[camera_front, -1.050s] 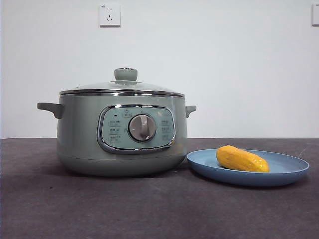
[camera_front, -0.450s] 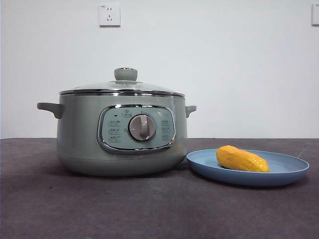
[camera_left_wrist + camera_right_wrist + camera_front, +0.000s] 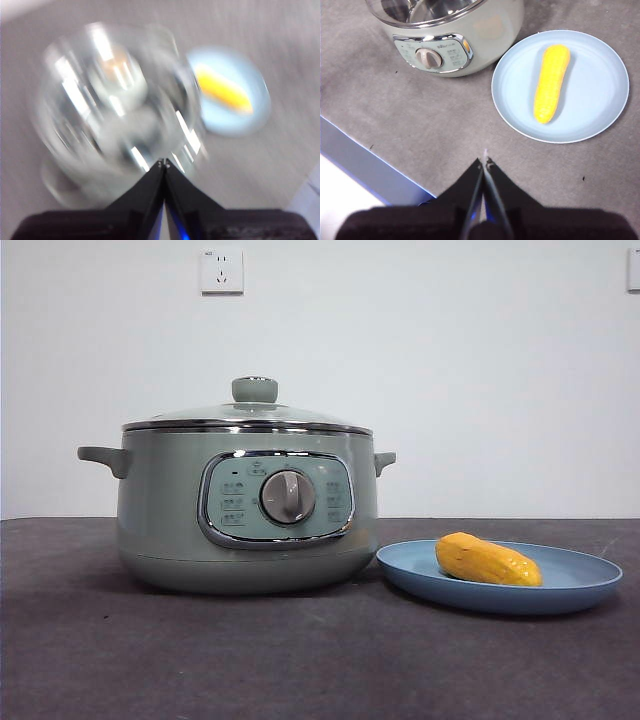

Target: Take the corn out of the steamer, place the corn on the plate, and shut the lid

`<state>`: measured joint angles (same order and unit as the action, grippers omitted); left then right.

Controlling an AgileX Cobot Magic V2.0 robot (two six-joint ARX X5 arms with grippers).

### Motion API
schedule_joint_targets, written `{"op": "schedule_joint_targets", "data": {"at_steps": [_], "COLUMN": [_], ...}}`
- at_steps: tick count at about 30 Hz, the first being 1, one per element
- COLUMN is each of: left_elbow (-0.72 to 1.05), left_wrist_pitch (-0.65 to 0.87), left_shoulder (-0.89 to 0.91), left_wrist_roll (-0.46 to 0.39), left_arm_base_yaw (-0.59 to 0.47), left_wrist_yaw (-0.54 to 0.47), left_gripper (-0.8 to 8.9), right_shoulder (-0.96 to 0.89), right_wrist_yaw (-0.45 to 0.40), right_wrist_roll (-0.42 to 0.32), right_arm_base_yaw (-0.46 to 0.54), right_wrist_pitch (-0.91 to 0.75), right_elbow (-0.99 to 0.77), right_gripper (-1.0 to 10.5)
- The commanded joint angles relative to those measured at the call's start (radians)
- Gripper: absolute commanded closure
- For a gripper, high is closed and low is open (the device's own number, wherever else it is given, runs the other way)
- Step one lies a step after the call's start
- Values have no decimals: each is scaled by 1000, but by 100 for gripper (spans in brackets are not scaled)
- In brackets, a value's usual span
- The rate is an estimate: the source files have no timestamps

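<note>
Nearest in front view: dark grey desk, matte, faintly fibrous surface.

On desk, right side: plate — shallow, round, light blue, smooth matte finish. Holds the corn, lying flat on its side near plate centre; yellow-orange, smooth, tapered oblong. Same seen in right wrist view: corn lengthwise across plate, nothing else on it.

Just beside plate, to its left: steamer, large, round, pale sage-green, glossy wall, two stubby side handles. Chrome-framed control panel with silver dial at middle, facing front.

Lid seated on steamer rim — glass dome, chrome edge, pale green knob on top. Contents of steamer not discernible through the glass.

Behind: plain white wall, white socket high up.

Left wrist view heavily blurred: lid as smeared glass with bright reflections, plate and corn alongside. Left gripper above the steamer, black fingers pressed together at tips, holding nothing.

Right gripper above bare desk near plate, fingers likewise together, holding nothing. Neither arm visible in front view.
</note>
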<state>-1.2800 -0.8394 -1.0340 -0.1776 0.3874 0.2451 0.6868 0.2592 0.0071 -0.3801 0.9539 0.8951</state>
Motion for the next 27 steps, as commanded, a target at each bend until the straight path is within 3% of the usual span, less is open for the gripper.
{"op": "schedule_joint_targets", "data": {"at_steps": [1, 6, 12, 18, 27], "left_elbow": [20, 180, 542, 868, 1210], "left_wrist_pitch": [193, 508, 808, 906, 989], "left_shoulder": [63, 211, 422, 619, 836], "left_wrist_roll": [-89, -87, -84, -67, 61], "left_arm_base_yaw": [-66, -220, -345, -391, -415], "left_wrist_yaw": [12, 109, 51, -16, -178], "left_gripper": [817, 817, 817, 817, 817], "right_shoulder": [0, 0, 0, 0, 0], "right_wrist_yaw": [-3, -3, -3, -3, -3], "right_wrist_roll": [-1, -1, -1, -1, -1], "right_arm_base_yaw": [0, 0, 0, 0, 0], "right_wrist_pitch": [-2, -2, -2, -2, -2], "right_elbow": [-8, -8, -8, -8, -8], "right_gripper": [946, 946, 946, 946, 946]}}
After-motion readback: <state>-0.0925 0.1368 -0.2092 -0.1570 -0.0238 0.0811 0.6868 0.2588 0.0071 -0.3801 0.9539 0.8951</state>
